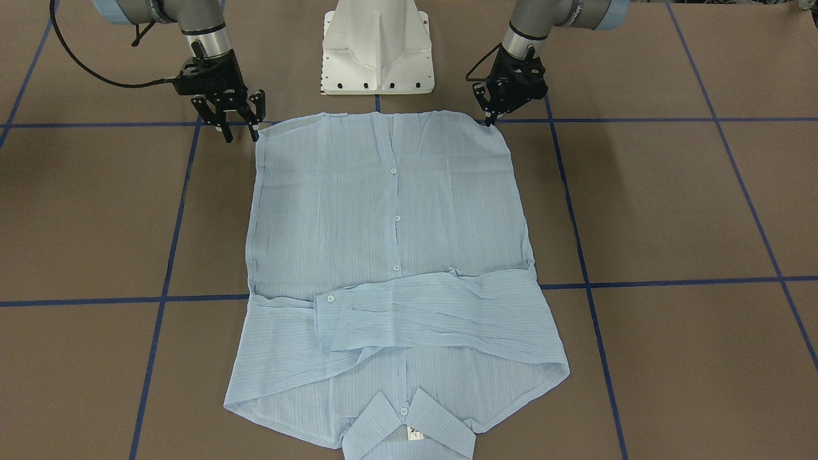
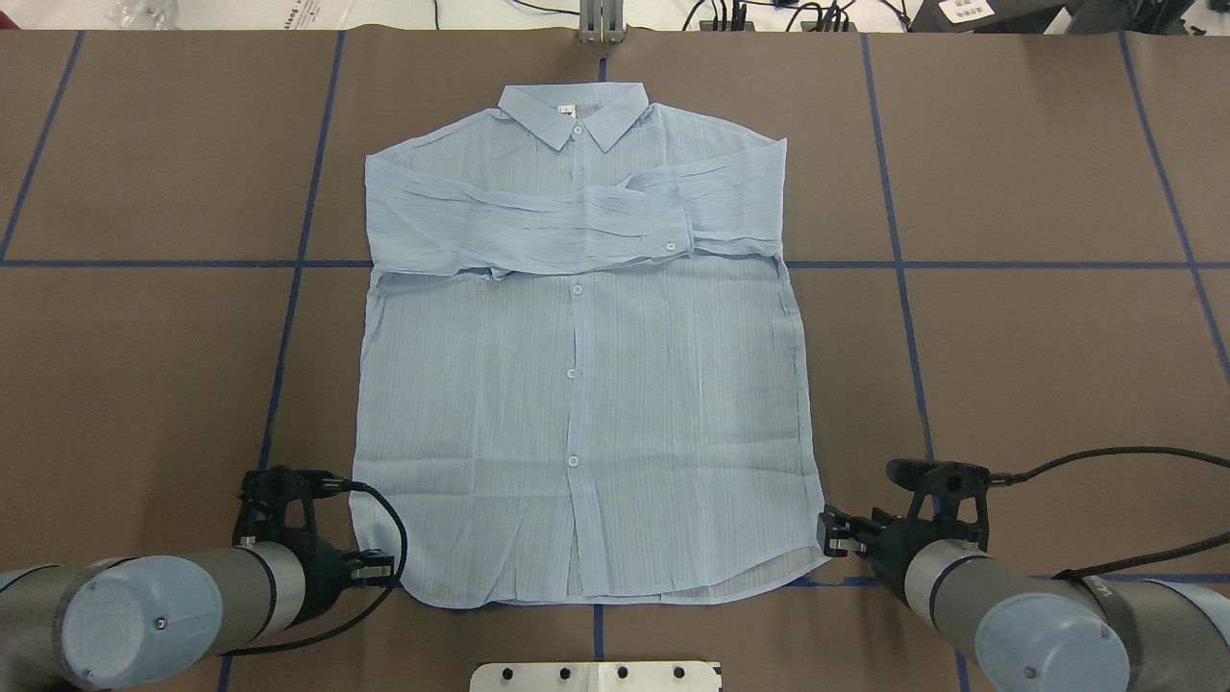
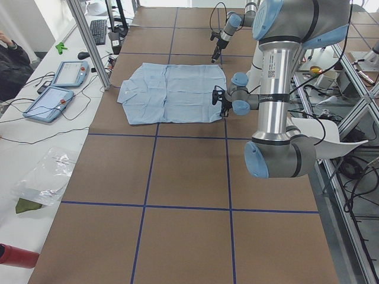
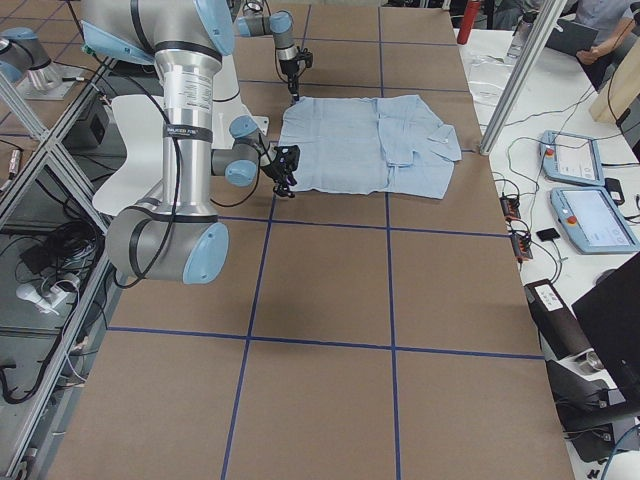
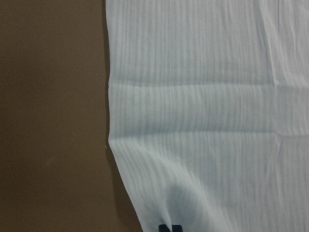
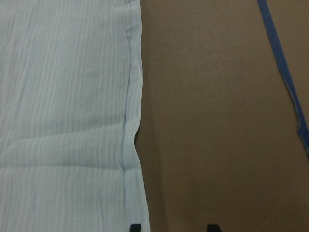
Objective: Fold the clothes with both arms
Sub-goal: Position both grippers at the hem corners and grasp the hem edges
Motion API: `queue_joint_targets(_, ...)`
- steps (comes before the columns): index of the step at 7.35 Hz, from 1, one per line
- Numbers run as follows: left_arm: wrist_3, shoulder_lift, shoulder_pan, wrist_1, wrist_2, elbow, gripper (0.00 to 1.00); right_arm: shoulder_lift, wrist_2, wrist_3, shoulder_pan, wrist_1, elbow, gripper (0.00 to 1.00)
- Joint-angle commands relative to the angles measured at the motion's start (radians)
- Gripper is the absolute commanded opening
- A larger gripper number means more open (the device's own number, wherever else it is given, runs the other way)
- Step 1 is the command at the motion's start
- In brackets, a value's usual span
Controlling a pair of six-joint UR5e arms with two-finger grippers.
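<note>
The light blue striped shirt (image 2: 577, 384) lies flat and buttoned on the brown table, collar at the far side, with both sleeves folded across the chest. My left gripper (image 1: 491, 120) is at the hem corner on its side. In the left wrist view its fingertips (image 5: 170, 227) are pinched together on the shirt (image 5: 203, 121). My right gripper (image 1: 239, 128) is open at the other hem corner. In the right wrist view its two tips straddle the shirt's side edge (image 6: 135, 145), low over the table.
The white pedestal base (image 1: 377, 51) stands just behind the hem. Blue tape lines (image 1: 671, 281) cross the brown table. Teach pendants (image 3: 56, 89) and cables lie on the side bench beyond the collar end, where an operator (image 3: 12, 59) sits.
</note>
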Motion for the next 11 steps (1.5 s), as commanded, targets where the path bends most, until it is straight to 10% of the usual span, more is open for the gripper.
queue_joint_targets(1,-0.001,-0.015,0.007,-0.002,0.006,-0.001,0.00,0.009,-0.049,0.040,-0.054,-0.022,-0.008,0.48)
queue_joint_targets(5,-0.001,-0.018,0.007,-0.002,0.010,0.001,0.00,0.060,-0.066,0.051,-0.079,-0.057,-0.036,0.35)
queue_joint_targets(8,-0.001,-0.018,0.005,-0.002,0.010,0.001,0.00,0.079,-0.071,0.053,-0.079,-0.080,-0.046,0.00)
queue_joint_targets(11,0.000,-0.018,0.004,-0.002,0.009,-0.002,0.00,0.070,-0.080,0.051,-0.070,-0.081,-0.024,0.00)
